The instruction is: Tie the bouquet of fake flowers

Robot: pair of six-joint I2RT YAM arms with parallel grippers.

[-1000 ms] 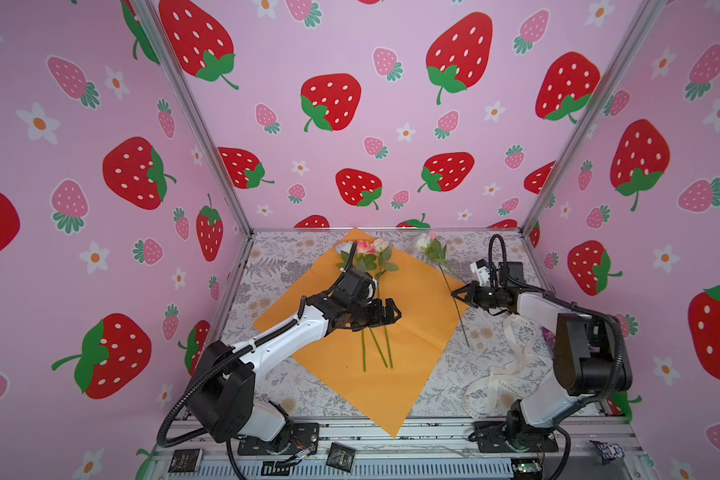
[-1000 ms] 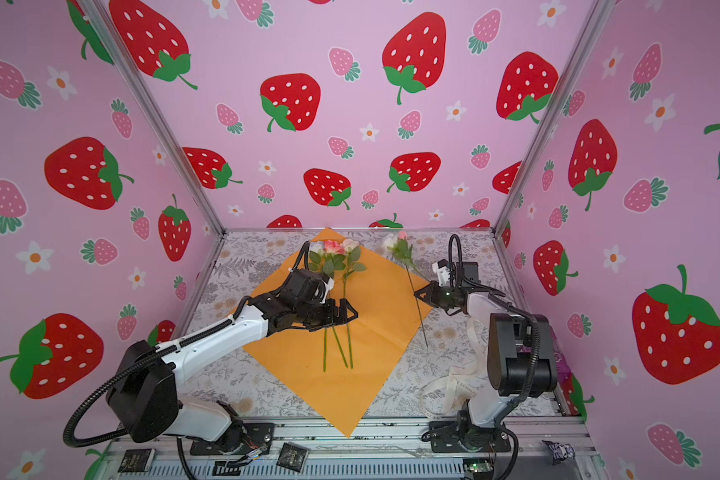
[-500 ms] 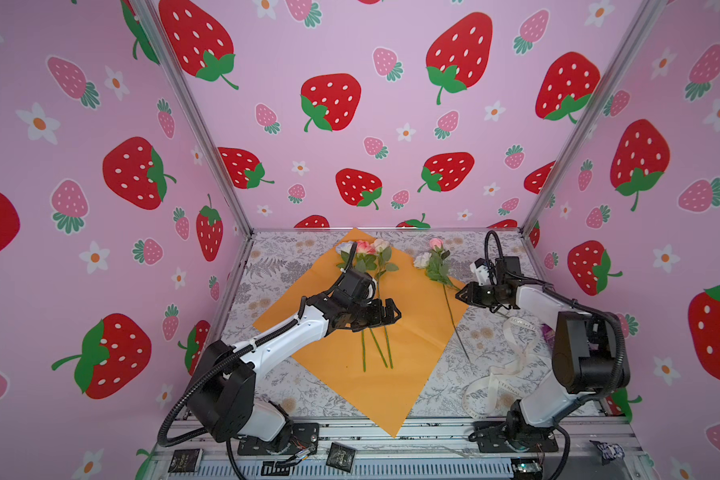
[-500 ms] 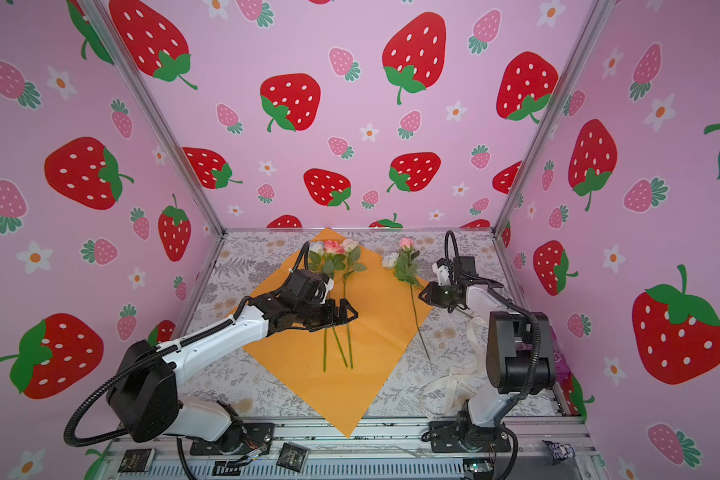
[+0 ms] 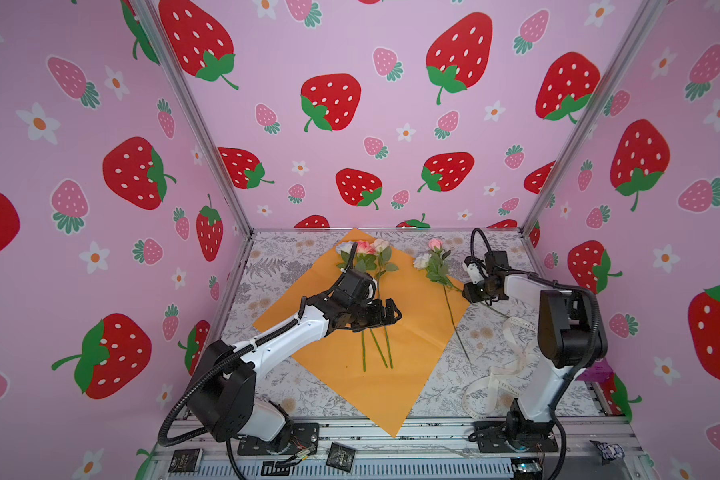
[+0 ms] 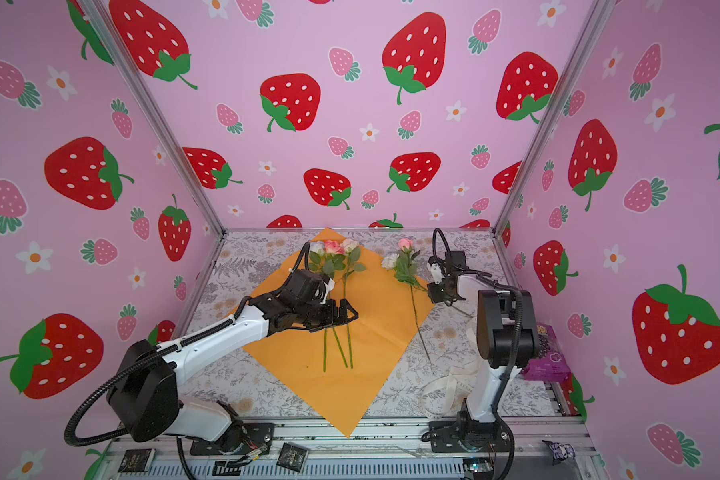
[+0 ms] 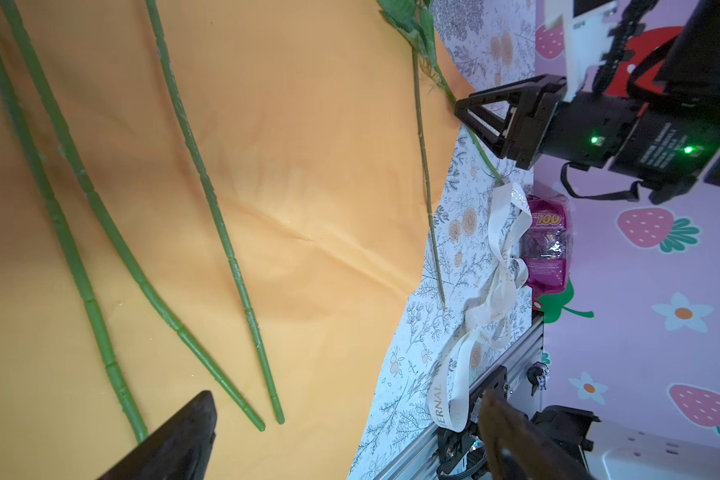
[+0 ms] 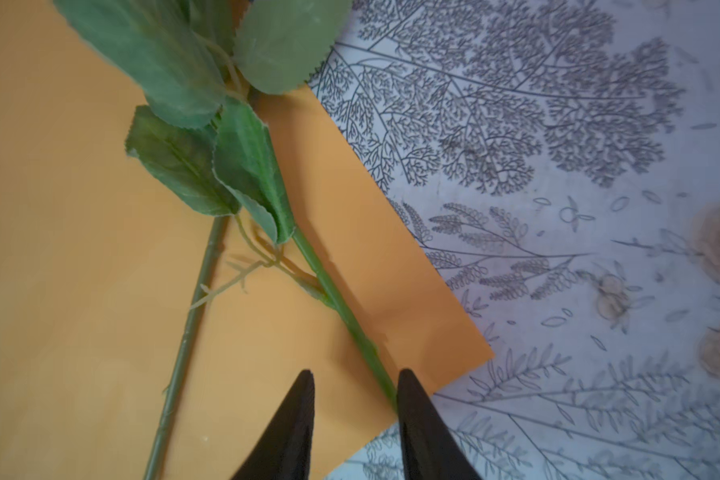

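Bouquet (image 5: pixel 366 262) is laid on paper (image 5: pixel 416 320): 3 stems under L gripper (image 5: pixel 393 311), jaws spread wide; 2 more at paper's corner, 1 stem seen btwn parted jaws of R gripper (image 8: pixel 355 374), not pinched.

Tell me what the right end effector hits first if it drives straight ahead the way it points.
The green flower stem lying between the open jaws of the right end effector, on the orange paper; beyond it, its leaves. Depth is unclear, so it might pass above.
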